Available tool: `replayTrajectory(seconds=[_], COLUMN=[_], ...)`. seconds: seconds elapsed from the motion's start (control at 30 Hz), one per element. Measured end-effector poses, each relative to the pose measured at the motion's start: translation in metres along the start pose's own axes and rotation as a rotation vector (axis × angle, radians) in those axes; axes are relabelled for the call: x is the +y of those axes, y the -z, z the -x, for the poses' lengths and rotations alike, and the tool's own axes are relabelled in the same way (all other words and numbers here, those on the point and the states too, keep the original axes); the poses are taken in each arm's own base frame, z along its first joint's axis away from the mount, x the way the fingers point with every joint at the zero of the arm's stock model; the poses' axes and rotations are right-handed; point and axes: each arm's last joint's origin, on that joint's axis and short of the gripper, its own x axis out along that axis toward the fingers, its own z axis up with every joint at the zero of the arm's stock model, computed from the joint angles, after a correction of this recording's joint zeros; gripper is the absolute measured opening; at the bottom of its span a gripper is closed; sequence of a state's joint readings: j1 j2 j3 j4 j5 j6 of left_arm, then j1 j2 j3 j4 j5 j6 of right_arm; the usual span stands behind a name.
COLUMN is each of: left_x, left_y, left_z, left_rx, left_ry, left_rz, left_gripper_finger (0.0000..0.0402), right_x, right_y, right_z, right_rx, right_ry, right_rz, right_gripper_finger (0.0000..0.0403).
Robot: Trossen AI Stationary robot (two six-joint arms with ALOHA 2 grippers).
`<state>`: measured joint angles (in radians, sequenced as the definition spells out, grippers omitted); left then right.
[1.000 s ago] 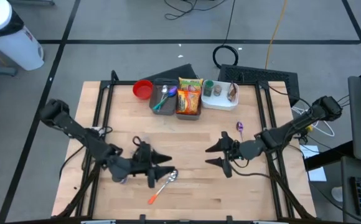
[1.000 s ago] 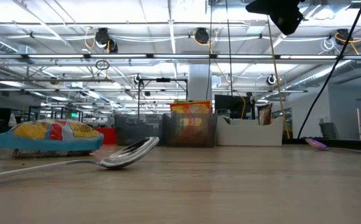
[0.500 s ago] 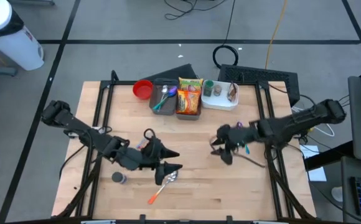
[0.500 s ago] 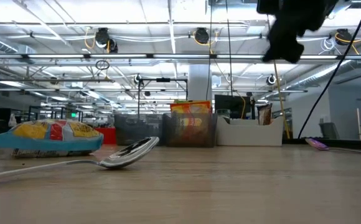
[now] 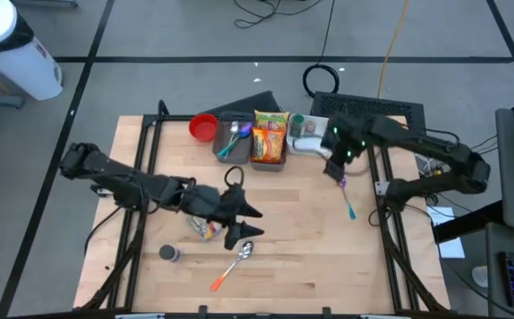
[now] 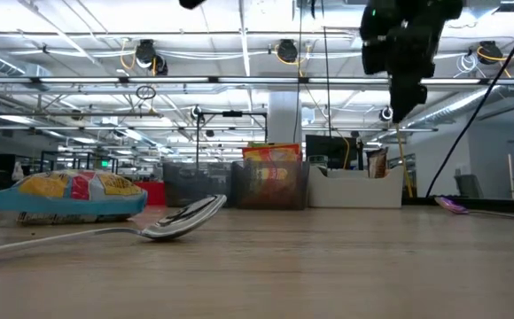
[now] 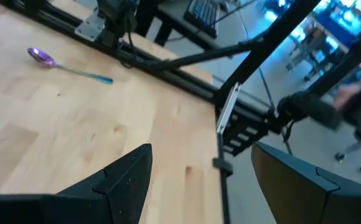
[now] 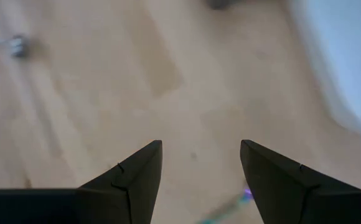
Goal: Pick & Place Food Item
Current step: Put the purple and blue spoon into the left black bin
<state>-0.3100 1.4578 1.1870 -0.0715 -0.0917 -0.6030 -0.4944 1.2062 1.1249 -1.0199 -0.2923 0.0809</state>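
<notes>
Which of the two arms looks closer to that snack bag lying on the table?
The left. Its open hand hangs right beside the snack bag, while the right hand, also open, is far off by the white tray.

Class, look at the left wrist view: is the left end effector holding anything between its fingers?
No. The left end effector is open, with only the table's edge, the black frame and the floor beyond showing between its fingers.

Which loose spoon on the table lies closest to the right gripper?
The purple spoon, just below the right gripper. The orange-handled metal spoon lies near the left gripper.
</notes>
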Motion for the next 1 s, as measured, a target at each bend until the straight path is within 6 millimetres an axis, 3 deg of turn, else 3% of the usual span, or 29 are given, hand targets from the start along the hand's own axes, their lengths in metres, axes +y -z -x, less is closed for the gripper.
replayTrajectory(seconds=[0.13,0.3,0.5,0.73,1.0], left_x=[0.02,0.046,0.067,0.075,0.08], left_y=[-0.01,-0.027,-0.042,-0.053,-0.055], left_z=[-0.001,0.012,0.047,0.081,0.086], left_rx=[0.049,0.096,0.127,0.124,0.118], left_ry=[0.024,0.025,-0.033,-0.04,-0.058], left_rz=[-0.034,-0.065,-0.136,-0.178,-0.171], left_gripper_finger=[0.0282,0.0282,0.0282,0.0282,0.0282], right_x=[-0.034,-0.056,-0.062,-0.066,-0.074], right_y=[-0.003,-0.002,0.005,0.015,0.03], right_z=[-0.002,-0.018,-0.036,-0.045,-0.058], right_rx=[0.093,0.19,0.274,0.32,0.353], right_ry=[0.053,0.078,0.15,0.143,0.138], right_rz=[-0.14,-0.282,-0.27,-0.24,-0.255], right_gripper_finger=[0.021,0.021,0.021,0.021,0.021])
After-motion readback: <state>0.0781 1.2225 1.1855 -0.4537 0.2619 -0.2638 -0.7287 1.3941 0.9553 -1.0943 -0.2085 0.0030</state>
